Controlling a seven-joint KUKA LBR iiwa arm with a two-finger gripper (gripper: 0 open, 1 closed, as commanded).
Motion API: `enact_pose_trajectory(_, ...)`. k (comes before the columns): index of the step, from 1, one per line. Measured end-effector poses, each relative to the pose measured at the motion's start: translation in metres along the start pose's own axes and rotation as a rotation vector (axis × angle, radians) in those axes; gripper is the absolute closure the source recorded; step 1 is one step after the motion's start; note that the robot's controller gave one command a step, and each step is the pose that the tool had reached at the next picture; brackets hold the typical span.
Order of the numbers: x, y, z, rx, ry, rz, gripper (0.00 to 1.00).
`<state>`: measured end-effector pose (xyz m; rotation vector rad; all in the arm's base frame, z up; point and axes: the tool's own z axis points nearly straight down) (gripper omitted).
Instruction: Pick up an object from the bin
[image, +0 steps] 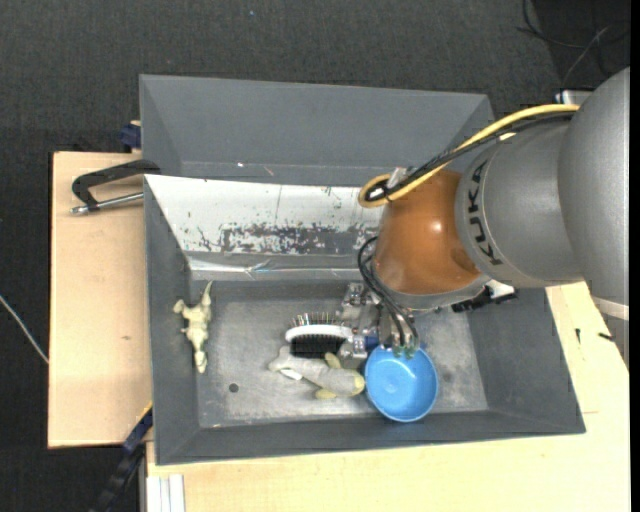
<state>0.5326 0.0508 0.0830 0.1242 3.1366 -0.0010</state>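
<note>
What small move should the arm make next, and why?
Probably lower the gripper slightly: it sits over the edge of the blue bowl, beside the black-and-white brush, so a short descent would likely meet the bowl's rim.

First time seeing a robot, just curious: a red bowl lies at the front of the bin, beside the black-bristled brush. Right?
Not red: the bowl is blue, as the camera view shows. It does lie at the front of the bin, beside the black-bristled brush.

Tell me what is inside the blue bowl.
The blue bowl shows only its own blue inner surface where visible. The gripper covers its upper-left rim, so what lies there cannot be seen.
</note>
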Motion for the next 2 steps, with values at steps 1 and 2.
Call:
enact_pose_trajectory(1,0.009,0.0,-0.103,-0.003,-0.01,-0.057,1.0)
enact_pose_trajectory(2,0.004,0.015,-0.145,-0.003,-0.007,-0.094,1.0)
